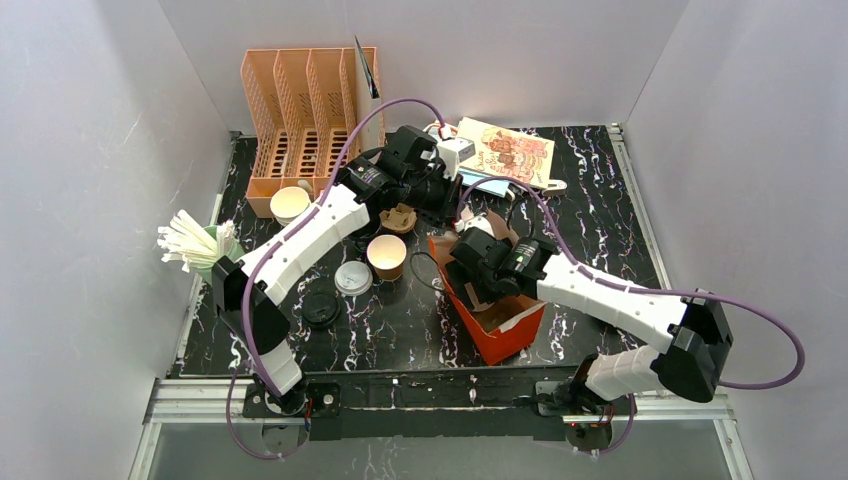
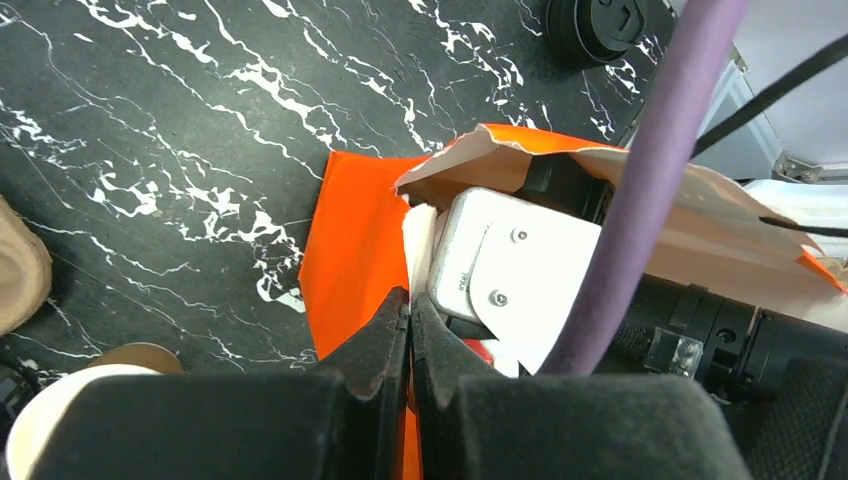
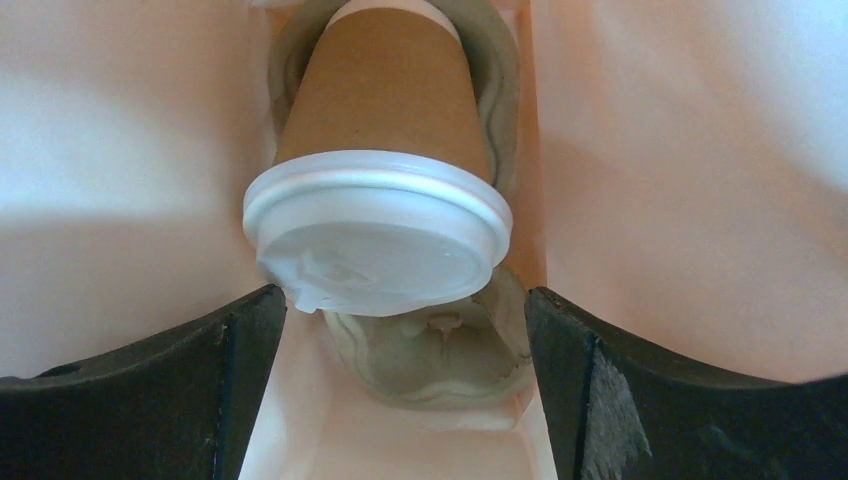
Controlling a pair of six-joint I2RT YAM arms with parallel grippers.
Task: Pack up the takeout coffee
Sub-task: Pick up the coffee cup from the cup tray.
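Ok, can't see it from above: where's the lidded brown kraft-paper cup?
Right wrist view: the cup sits in a grey pulp carrier inside the orange paper bag, before the open right hand.

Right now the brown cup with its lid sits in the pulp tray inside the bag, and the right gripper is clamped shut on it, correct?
Not quite. The right gripper is open: its fingers stand wide apart on either side of the cup, as the right wrist view shows. The cup, lid on, does sit in the tray inside the bag.
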